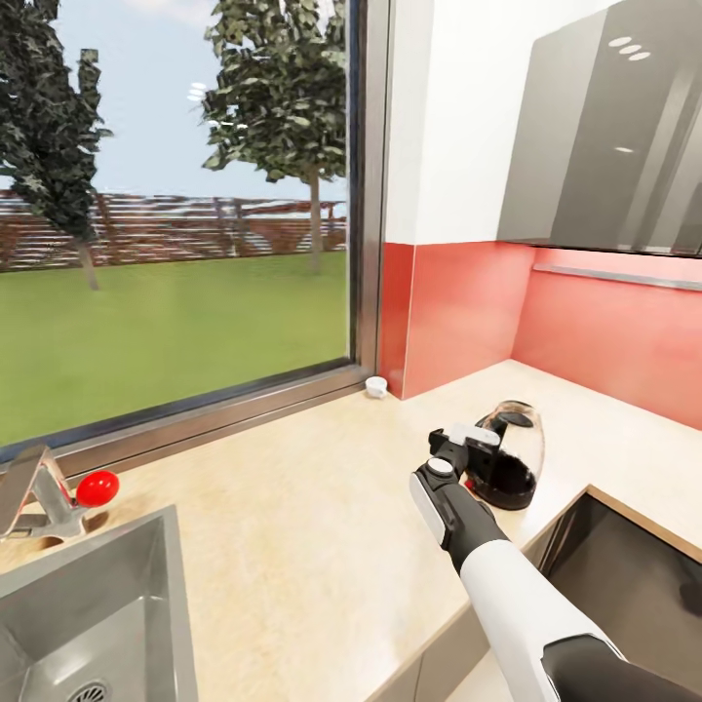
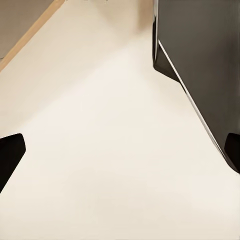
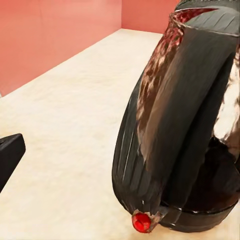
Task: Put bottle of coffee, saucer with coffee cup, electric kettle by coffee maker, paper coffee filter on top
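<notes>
On the beige stone bench [image 1: 292, 546], near its front edge beside a dark recess, stands the black glass-bodied electric kettle [image 1: 507, 458]. At its handle is the right pincer [image 1: 466, 458]; whether it grips I cannot tell. Farther off, a small white cup [image 1: 375, 387] sits by the window.

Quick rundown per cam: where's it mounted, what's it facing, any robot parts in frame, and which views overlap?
Head: on the robot's head, looking down over the countertop, sink and window; right arm reaching to the kettle.
Left wrist: on the left arm, facing pale floor beside a dark panel; dark fingertips at the edges.
Right wrist: on the right arm, close on the kettle; one fingertip shows.
Shared: head and right wrist both see the kettle.
</notes>
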### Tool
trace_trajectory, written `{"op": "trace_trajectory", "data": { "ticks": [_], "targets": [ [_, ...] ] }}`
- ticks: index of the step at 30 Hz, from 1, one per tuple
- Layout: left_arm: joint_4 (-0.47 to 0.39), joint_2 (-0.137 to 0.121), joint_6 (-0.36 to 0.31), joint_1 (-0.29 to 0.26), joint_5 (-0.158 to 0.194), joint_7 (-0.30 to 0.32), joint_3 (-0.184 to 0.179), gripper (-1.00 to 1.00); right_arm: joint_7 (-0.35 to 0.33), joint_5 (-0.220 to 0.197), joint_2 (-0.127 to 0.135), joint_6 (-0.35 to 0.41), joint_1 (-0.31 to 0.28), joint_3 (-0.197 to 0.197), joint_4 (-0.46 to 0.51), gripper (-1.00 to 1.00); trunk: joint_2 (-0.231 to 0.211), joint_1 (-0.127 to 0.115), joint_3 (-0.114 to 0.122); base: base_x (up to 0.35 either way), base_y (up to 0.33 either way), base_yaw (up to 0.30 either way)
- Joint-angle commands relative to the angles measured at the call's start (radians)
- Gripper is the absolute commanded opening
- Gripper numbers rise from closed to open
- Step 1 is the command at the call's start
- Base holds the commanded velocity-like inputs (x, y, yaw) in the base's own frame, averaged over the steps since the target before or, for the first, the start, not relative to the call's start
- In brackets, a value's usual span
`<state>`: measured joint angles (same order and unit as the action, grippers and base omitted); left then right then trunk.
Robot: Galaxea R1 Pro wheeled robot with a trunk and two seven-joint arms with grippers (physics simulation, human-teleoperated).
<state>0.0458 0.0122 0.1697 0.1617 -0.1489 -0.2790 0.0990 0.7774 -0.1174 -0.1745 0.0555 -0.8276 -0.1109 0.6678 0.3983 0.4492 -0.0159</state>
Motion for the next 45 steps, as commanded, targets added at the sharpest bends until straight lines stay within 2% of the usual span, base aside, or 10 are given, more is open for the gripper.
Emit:
{"op": "trace_trajectory", "data": {
  "ticks": [1,37,38,45],
  "targets": [
    [0.002,0.0,0.005,-0.001,-0.011,-0.005,0.008,1.0,0.007,-0.004,0.0,0.006,-0.001,-0.003,0.001,1.0,0.002,0.001,-0.002,0.099,-0.074,0.0],
    [0.002,0.0,0.005,-0.001,-0.011,-0.005,0.008,1.0,0.013,-0.004,0.0,0.006,-0.001,-0.003,0.001,1.0,0.002,0.001,-0.002,0.036,-0.035,0.0],
    [0.002,0.0,0.005,-0.001,-0.011,-0.005,0.008,1.0,0.013,-0.005,0.003,0.006,-0.001,-0.003,0.001,-1.0,0.002,0.001,-0.002,0.0,0.0,0.0],
    [0.002,0.0,0.005,-0.001,-0.011,-0.005,0.01,1.0,0.013,-0.005,0.011,0.005,-0.001,-0.003,0.001,-1.0,0.002,0.001,-0.002,0.0,0.0,0.0]
  ]
}}
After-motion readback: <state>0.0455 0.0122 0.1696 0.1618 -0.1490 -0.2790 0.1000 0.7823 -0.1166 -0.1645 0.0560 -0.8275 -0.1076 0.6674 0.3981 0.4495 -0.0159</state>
